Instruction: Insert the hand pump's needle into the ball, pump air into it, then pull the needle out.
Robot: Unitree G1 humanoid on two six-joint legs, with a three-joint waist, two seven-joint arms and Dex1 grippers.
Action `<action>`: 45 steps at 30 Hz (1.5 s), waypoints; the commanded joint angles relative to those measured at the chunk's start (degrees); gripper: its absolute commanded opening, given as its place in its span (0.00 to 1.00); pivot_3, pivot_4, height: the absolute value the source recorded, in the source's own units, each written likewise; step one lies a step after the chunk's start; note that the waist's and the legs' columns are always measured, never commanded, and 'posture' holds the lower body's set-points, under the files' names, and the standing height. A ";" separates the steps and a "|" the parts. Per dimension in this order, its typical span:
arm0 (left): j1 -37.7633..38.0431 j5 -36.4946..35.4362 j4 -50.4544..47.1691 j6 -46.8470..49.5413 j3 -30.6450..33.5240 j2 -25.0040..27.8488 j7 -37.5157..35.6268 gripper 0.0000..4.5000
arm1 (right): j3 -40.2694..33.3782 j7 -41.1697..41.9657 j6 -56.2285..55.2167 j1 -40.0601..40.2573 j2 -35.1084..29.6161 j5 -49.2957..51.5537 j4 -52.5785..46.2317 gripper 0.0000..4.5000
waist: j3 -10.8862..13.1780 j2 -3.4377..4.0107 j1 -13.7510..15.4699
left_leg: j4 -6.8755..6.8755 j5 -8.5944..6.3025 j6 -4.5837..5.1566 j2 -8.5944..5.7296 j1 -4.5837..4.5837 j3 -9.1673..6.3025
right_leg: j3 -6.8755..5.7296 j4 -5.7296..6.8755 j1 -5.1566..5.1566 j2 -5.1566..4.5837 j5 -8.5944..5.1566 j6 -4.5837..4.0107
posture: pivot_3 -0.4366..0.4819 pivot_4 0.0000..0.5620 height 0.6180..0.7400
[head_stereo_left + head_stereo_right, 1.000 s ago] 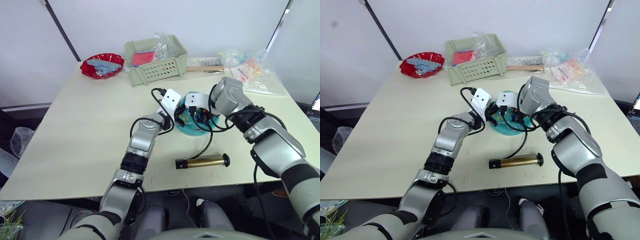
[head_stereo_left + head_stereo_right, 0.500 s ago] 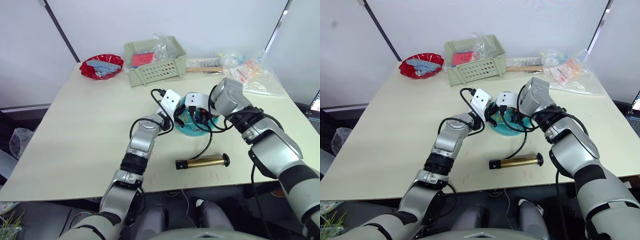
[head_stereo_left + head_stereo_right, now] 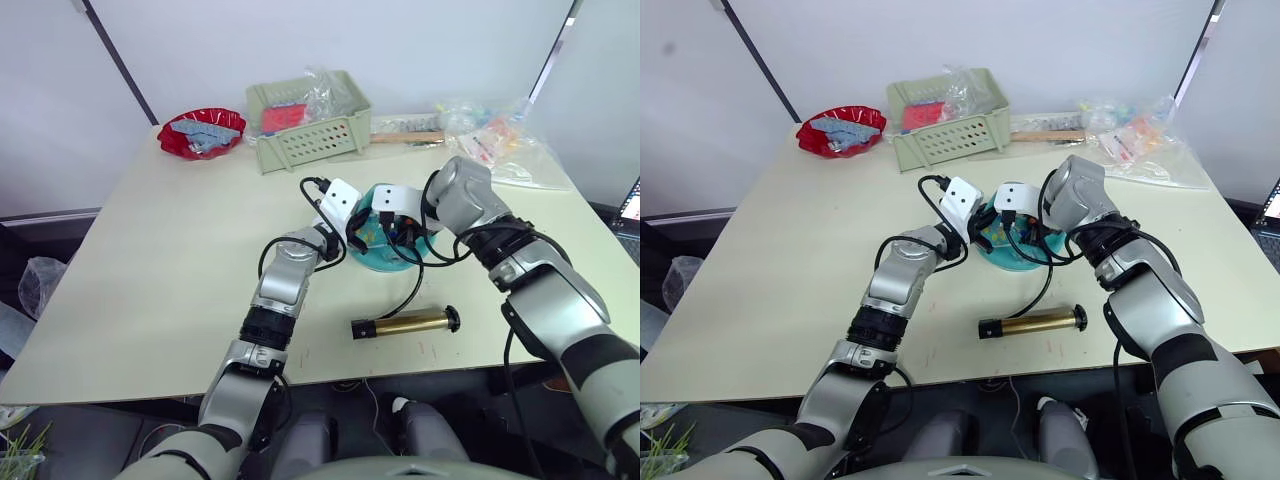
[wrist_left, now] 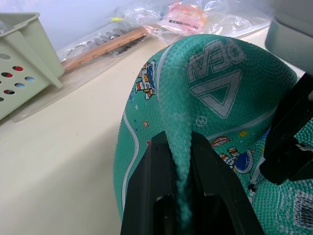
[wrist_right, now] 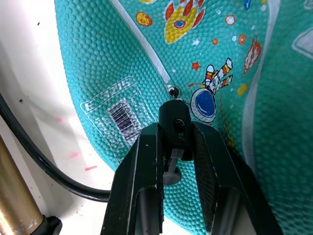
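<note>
Teal rubber in left gripper [image 4: 178, 147]: both black fingers closed on a raised fold of the ball [image 4: 215, 93], pinching the skin between them (fold runs up toward the white triangle logo).
Right gripper [image 5: 177, 147]: fingers clamped on the needle [image 5: 174, 117] by its small black fitting; fitting sits between the pads, tip at a small valve spot on the ball surface, next to a barcode print and an astronaut print. How deep the pin sits, cannot tell.
Ball: soft and partly collapsed, dome-shaped, on the table [image 3: 170, 250] mid-width, between the two grippers; left gripper [image 3: 352, 232] on its left side, right gripper [image 3: 397, 230] on its right.
Hose [image 5: 44, 161]: thin black line running from the ball's near edge over the tabletop down to the pump.
Hand pump [image 3: 405, 323]: bronze-gold cylinder with black end caps, lying flat on the table near the front edge, apart from the ball, untouched by either gripper.
Basket [image 3: 300, 125]: pale green, perforated, at the back of the table with red contents and clear plastic inside.
Red bowl [image 3: 203, 131]: back left, well apart from the ball, holds something grey-blue.
Wooden stick [image 3: 408, 137]: back edge, just right of the basket.
Plastic bags [image 3: 500, 140]: clear, back right corner, coloured items inside.
</note>
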 commanded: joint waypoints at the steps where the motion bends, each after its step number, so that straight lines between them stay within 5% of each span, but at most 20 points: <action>1: 0.97 -0.75 3.48 0.15 -5.08 -2.21 -3.86 0.00 | -0.70 -0.09 1.11 2.22 -0.28 1.90 -5.66 0.08 | 0.14 0.09 0.10 | 0.00 0.03 -0.04 -0.01 -0.04 -0.02 | -0.02 -0.01 -0.02 -0.01 0.00 0.00 | 0.48 0.27 1.00; 14: 1.16 -0.23 3.77 -1.06 -5.01 -1.66 -3.81 0.00 | -1.42 -0.40 5.32 5.84 -3.14 3.69 -14.80 0.08 | 0.65 0.34 0.89 | -0.13 0.09 -0.04 -0.04 -0.20 -0.14 | -0.12 -0.21 -0.10 -0.06 0.00 0.00 | 0.48 0.27 1.00; 20: 1.54 -0.04 3.42 -0.86 -5.20 -1.75 -3.48 0.00 | -2.19 0.04 7.35 7.28 -5.78 4.93 -18.39 0.70 | 0.97 0.56 1.65 | -0.25 0.19 -0.01 -0.13 -0.44 -0.30 | -0.20 -0.30 -0.19 -0.12 -0.01 0.00 | 0.48 0.27 1.00; 45: 0.05 -0.71 5.67 -1.81 -5.75 -2.01 -3.58 0.00 | -11.39 -5.10 21.93 15.12 -23.12 20.60 -42.61 0.70 | 1.61 0.42 4.20 | -0.19 0.51 -0.22 -1.12 -2.22 -0.92 | -0.76 -0.37 -1.54 -1.08 0.00 0.00 | 0.48 0.27 1.00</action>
